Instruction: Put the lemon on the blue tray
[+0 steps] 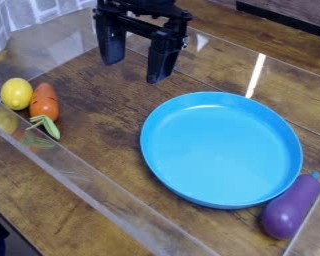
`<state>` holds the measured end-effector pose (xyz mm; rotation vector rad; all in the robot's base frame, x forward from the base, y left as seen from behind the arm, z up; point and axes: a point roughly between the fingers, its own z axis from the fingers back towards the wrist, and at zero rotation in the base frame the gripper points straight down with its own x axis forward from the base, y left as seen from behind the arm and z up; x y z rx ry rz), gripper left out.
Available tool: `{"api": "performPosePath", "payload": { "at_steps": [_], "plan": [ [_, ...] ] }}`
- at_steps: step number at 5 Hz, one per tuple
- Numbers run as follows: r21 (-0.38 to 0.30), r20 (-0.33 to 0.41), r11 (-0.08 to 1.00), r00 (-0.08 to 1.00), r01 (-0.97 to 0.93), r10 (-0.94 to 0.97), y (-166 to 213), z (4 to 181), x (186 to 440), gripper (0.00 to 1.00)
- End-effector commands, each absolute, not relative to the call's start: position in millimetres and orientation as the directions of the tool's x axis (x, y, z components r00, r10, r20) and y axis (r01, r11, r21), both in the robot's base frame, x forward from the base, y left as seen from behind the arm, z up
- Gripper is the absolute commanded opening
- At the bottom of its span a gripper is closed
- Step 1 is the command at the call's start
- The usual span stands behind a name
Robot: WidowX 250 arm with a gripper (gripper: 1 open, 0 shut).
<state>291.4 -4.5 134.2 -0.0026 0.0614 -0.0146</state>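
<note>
Lemon: The lemon [16, 93] is a small, smooth, bright yellow toy. It looks light and hard, and its round skin may be slippery.

Best hold: I think the claw should pinch it across its fat middle, coming from above. A pinch near an end could make it pop out.

Close neighbour: The orange carrot [44, 103] lies right beside the lemon and seems to touch it. One finger has to go in on that side, so there is little room.

Where the lemon is: It sits at the far left edge of the wooden bench [109, 120], well apart from the blue tray [159, 160].

Claw: The claw [140, 57] is wide open and holds nothing. Its two dark fingers point down.

Lemon and claw: The claw hangs near the top middle of the picture. The lemon is to the left of it and lower in the picture, well apart, with bare bench between them.

Blue tray: It is big and round, and nothing lies in it. A purple eggplant [292, 207] rests at its right rim.
</note>
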Motion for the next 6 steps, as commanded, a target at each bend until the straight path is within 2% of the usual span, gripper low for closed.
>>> {"api": "performPosePath", "payload": {
  "at_steps": [1, 6],
  "plan": [
    [-0.002, -0.074, 1.0, 0.997, 0.031, -0.031, -3.7, 128.5, 290.8, 1.0],
    [0.002, -0.13, 0.994, 0.985, 0.113, -0.111, 2.4, 103.0, 285.5, 1.0]
  ]
}}
